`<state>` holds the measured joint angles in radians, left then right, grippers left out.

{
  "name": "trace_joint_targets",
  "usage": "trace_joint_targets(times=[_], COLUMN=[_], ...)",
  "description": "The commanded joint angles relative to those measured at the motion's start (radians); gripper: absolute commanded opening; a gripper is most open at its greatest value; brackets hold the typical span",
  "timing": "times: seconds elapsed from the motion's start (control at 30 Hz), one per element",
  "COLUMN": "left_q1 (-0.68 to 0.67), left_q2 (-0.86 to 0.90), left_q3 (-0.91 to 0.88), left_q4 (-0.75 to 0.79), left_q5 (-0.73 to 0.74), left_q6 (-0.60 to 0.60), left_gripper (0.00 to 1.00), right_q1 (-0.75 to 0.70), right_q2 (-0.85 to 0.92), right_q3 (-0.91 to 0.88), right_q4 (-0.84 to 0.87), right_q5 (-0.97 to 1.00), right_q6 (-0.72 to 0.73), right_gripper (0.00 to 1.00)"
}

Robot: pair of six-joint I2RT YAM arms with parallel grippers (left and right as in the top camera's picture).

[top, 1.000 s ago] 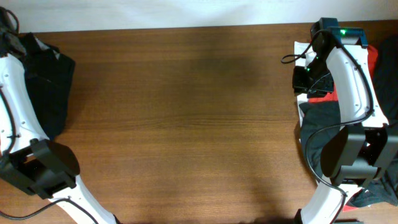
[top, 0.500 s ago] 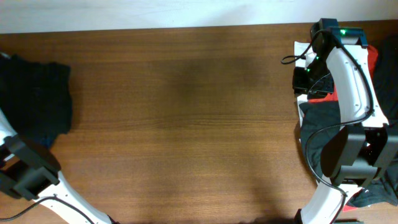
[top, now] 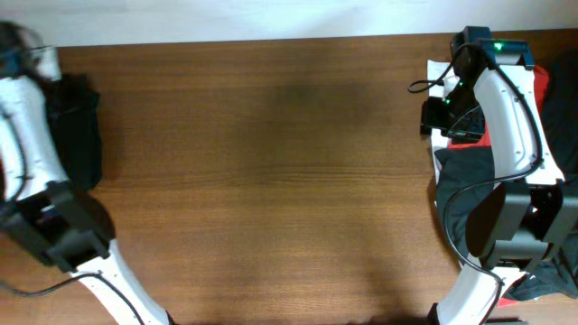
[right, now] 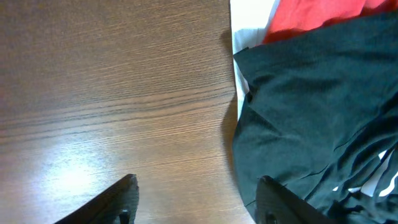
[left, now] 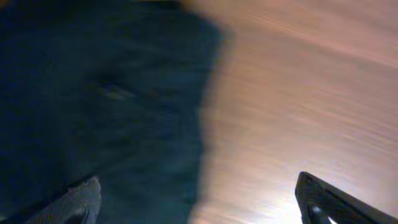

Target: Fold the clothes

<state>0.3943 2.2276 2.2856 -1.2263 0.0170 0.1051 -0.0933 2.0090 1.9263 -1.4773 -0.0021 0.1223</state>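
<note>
Black shorts (right: 292,112) beside the red cloth (right: 311,15) look soft and floppy; the right gripper (right: 197,186), spread wide and empty, should pinch their edge.

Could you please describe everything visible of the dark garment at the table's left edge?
The garment is dark, navy in the blurred left wrist view, of soft matte fabric. It lies flat on the wooden table at its left edge, partly hidden by the left arm. No print shows. The left end effector hangs open over its edge.
</note>
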Motion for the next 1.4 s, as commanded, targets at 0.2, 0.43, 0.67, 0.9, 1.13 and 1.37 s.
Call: trace_joint_targets(times=[0.2,0.43,0.67,0.9,1.13,1.37], left_q1=[-0.421,-0.496,-0.508,-0.531,-0.532,-0.532], left_q2=[0.016,0.016,-0.003,-0.285,-0.865,-1.227], left_q3=[0.006,0.006,-0.033,-0.499,-1.034,-1.211], left_q4=[-0.158,-0.417,-0.462,-0.425,-0.039,0.156], left_q5=[0.123,0.117,0.118,0.027,0.027,0.027], left_q6=[0.002,-0.005,-0.094,-0.192,-0.211,-0.214], left_gripper=[0.99,0.99,0.99,0.99,0.99,0.99], right_q1=[-0.005,-0.005,-0.005,-0.003,-0.003,-0.003], right_q2=[-0.006,-0.006,-0.006,-0.256,-0.805,-0.945], right_q3=[0.019,-0.008,-0.008,-0.357,-0.776,-0.803], right_q4=[-0.012,-0.055,-0.222,-0.049,0.229,0.233], right_q5=[-0.105,-0.133,-0.132,-0.134,-0.128,-0.072], right_q6=[-0.050,-0.119,-0.119,-0.118,-0.089,-0.089], right_gripper=[0.91,0.99,0.99,0.99,0.99,0.99])
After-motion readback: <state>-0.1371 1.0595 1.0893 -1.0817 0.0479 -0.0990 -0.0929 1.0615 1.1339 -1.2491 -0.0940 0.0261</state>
